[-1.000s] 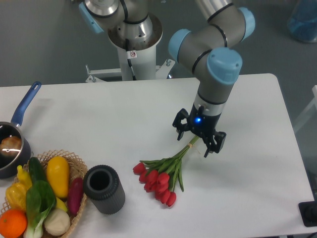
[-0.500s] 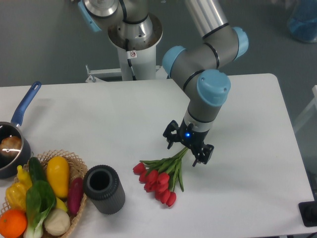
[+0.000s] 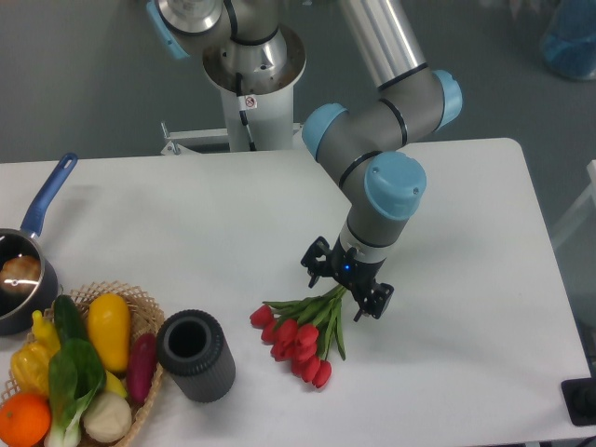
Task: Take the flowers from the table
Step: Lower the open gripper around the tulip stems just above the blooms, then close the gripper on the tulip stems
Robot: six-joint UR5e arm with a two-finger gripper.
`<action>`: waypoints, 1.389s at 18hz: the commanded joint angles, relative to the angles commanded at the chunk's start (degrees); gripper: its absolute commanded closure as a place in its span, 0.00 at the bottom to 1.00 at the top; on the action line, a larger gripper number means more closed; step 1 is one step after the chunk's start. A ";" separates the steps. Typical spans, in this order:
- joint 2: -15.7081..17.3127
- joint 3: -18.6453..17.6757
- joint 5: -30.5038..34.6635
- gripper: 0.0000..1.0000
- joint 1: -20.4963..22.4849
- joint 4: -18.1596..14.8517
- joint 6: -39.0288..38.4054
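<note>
Red heads nearest you — the flowers (image 3: 300,343) lie flat on the white bench (image 3: 466,307), blooms fanned toward the front edge and green stems narrowing up and back into one tied neck. That neck is your handle, and you've put the claw (image 3: 345,288) right over it: both fingers spread wide, one either side of the stems, gripping nothing yet. Going for the stems makes sense, I'd say — a squeeze there spares the blooms. Left of the bunch, a dark ribbed cylinder (image 3: 195,355) stands upright, hollow end up, with a wicker basket (image 3: 140,303) of vegetables beside it and a blue-handled pot (image 3: 26,261) behind. Further back the bench runs bare to its rounded corner, then the arm's white pedestal (image 3: 252,102) and grey floor beyond.
</note>
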 joint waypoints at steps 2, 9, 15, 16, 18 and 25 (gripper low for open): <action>-0.18 -0.44 0.09 0.00 -0.36 0.00 -0.09; -0.97 -0.44 0.09 0.00 -0.44 0.09 -0.09; -1.76 -0.17 0.00 0.00 -0.79 0.44 -0.09; -1.85 -0.17 0.00 0.00 -0.79 0.61 -0.09; -2.20 -0.09 0.09 0.00 -0.88 0.62 -0.09; -2.56 -0.17 0.09 0.00 -1.23 0.70 -0.09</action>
